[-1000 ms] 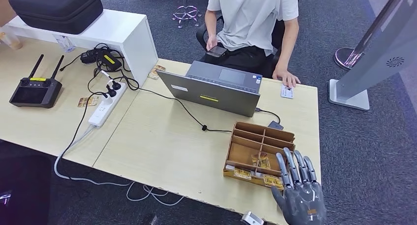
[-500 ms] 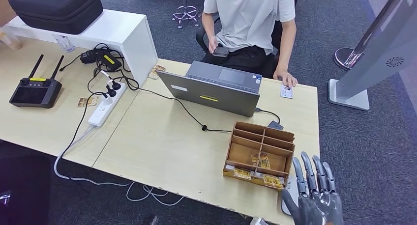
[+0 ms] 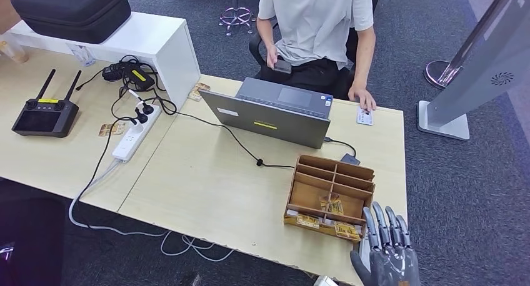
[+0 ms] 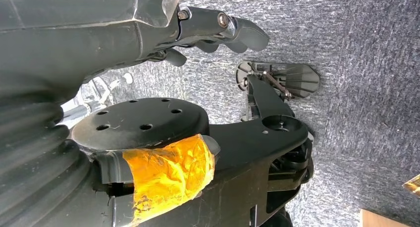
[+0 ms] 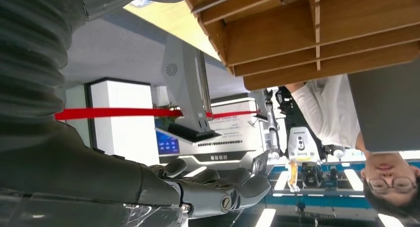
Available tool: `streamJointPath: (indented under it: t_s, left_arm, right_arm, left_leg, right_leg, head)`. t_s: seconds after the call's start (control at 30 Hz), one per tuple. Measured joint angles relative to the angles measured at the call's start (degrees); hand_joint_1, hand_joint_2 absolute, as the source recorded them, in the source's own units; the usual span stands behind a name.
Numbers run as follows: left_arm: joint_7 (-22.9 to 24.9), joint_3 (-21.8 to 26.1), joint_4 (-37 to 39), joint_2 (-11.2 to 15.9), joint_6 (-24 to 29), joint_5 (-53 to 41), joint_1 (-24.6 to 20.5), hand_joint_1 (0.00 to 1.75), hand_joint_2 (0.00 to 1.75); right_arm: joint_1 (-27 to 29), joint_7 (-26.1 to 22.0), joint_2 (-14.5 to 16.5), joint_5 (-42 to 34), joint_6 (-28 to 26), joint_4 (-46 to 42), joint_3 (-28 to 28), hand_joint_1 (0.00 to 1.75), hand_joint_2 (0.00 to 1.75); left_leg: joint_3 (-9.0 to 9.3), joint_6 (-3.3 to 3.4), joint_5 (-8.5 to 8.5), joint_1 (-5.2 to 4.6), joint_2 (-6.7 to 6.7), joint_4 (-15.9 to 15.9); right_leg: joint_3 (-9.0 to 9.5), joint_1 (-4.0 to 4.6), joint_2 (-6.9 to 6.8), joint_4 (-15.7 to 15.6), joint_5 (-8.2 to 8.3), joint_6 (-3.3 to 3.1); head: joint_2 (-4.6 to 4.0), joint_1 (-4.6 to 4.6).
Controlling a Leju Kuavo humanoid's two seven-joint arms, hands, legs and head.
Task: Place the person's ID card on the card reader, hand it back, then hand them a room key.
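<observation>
From my head view, my right robot hand [image 3: 389, 256] is raised at the near right corner of the pale wooden worktop [image 3: 206, 180], just beside the near right corner of the brown wooden divided tray [image 3: 330, 197]. Its fingers are straight, side by side and pointing up, with nothing in them. My wrist is cut off by the frame's lower edge. My right wrist view shows the same hand [image 5: 218, 187] with its fingers stretched out and bare, and the tray's slats [image 5: 317, 33] close by. It also takes in a person in a white shirt [image 5: 329, 113] beyond the tray, near a grey laptop [image 5: 386, 113].

The head view places that person [image 3: 319, 30] behind the laptop [image 3: 275, 111], far across the worktop from the tray, with one hand resting on the small white ID card [image 3: 365, 116] lying flat near the far right edge. I think the little yellow-printed cards [image 3: 332, 205] in the tray's near compartments are room keys, but they are too small to read.

My left robot hand [image 4: 218, 33] hangs over grey carpet [image 4: 356, 48], its fingers stretched out and empty.
</observation>
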Motion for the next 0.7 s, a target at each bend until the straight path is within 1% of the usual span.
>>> streamJointPath:
  t_s: [0.2,0.43,0.7]
  left_arm:
    - [-0.36,-0.01,0.0,0.15,0.06,-0.26,-0.03,0.0,1.75]
    - [-1.04,-0.01,0.0,0.65,0.05,-0.89,-0.17,0.0,1.75]
    - [-1.13,-0.01,0.01,1.03,0.05,-1.05,-0.23,0.0,1.75]
  right_arm:
    - [-2.62,-1.21,1.52,-1.7,-0.13,5.85,0.69,0.0,1.75]
    - [-6.8,-1.94,3.48,-2.0,-0.28,11.79,1.17,0.0,1.75]
    - [-9.54,-2.41,4.66,-1.47,-0.32,14.8,1.15,0.0,1.75]
  left_leg:
    - [0.01,-0.02,0.02,0.01,0.01,0.0]
    - [0.01,-0.03,0.04,0.01,0.01,0.0]
    - [0.01,-0.03,0.04,0.01,0.0,0.0]
  right_leg:
    - [0.0,0.0,0.0,0.01,0.01,-0.01]
    - [0.01,0.0,0.0,0.02,0.02,-0.02]
    - [0.01,0.0,0.0,0.02,0.02,-0.02]
  head:
    - [0.0,0.01]
    - [0.0,0.01]
    - [0.0,0.01]
